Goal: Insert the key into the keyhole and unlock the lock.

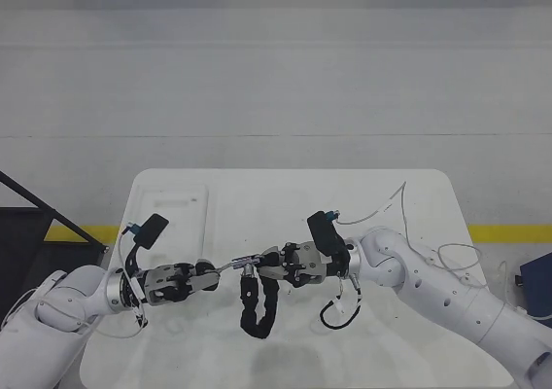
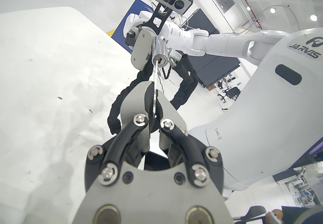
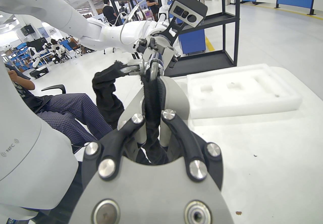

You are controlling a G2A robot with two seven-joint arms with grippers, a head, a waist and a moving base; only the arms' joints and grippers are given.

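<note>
A cable lock with a silver cylinder (image 2: 159, 54) and a black sheathed loop (image 1: 257, 313) hangs in the air above the white table (image 1: 402, 204). My right gripper (image 1: 268, 265) is shut on it, the fingers (image 3: 174, 93) clamped on the black sheath just behind the cylinder (image 3: 154, 66). My left gripper (image 2: 153, 91) is shut on the key's head (image 2: 153, 102). The key blade (image 2: 156, 71) points at the cylinder's end face, its tip at the keyhole (image 2: 158, 60). In the top view the left gripper (image 1: 208, 276) faces the right one, with the key (image 1: 232, 264) bridging the gap.
A white foam tray (image 1: 169, 209) with small recesses lies at the table's far left corner and appears beyond the lock as the foam tray (image 3: 242, 91). A black shelf rack (image 3: 227, 20) stands past that edge. A thin black cable (image 1: 339, 311) hangs under the right wrist.
</note>
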